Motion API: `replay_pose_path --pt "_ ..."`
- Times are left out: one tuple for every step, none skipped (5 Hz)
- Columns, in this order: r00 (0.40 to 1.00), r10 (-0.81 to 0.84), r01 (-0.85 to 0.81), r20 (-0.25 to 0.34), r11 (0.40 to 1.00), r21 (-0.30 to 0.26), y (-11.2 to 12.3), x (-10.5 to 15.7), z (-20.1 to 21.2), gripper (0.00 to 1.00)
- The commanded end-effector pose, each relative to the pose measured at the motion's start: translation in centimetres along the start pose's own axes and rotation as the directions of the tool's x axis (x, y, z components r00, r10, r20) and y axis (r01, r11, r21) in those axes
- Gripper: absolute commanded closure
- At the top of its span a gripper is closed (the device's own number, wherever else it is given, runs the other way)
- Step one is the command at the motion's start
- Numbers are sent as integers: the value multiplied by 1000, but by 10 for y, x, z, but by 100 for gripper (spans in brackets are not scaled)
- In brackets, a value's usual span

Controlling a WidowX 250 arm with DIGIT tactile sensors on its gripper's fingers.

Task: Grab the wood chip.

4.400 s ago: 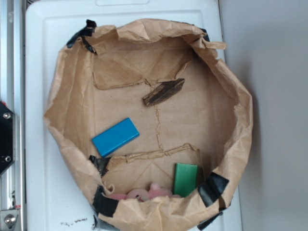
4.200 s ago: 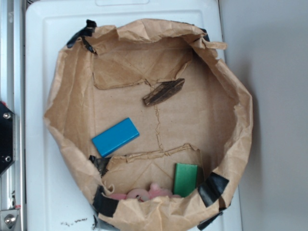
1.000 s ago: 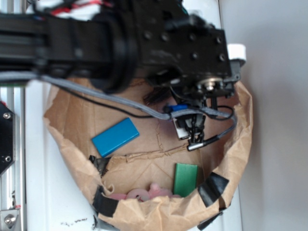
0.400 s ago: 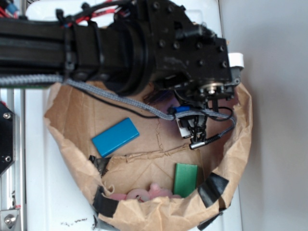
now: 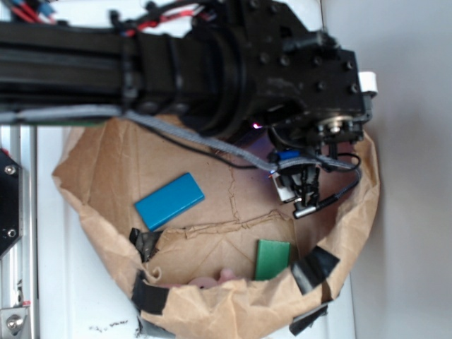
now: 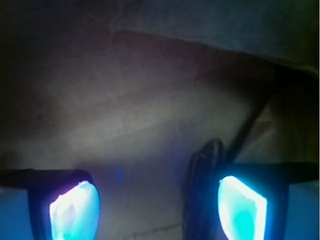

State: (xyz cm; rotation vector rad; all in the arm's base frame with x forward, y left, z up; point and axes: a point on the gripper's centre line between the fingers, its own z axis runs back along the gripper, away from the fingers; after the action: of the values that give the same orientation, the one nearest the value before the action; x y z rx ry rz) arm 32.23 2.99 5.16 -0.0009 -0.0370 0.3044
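The wood chip [image 6: 202,190] lies between the apart fingers [image 6: 75,210], close by one. The paper bag wall [image 6: 200,25] rises just behind.

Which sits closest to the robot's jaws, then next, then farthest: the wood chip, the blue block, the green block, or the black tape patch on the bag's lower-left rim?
1. wood chip: between the open jaws of the gripper.
2. blue block, to the left, and green block, below: too close to call, since the arm hides the jaws from above.
3. black tape patch: lower-left rim.
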Motion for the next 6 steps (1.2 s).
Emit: replay_pose_path --pt "998 -30 35 58 996 -81 32 -8 15 0" --pt "996 -50 57 71 993 -101 40 -23 22 0" --pt "998 -41 43 49 998 -53 31 -20 3 0" --pt "999 -28 28 44 1000 -4 19 -15 -19 0" --pt "999 -8 7 35 1000 18 13 -10 -27 100" --pt "999 4 -4 37 1000 -8 16 -13 -16 100"
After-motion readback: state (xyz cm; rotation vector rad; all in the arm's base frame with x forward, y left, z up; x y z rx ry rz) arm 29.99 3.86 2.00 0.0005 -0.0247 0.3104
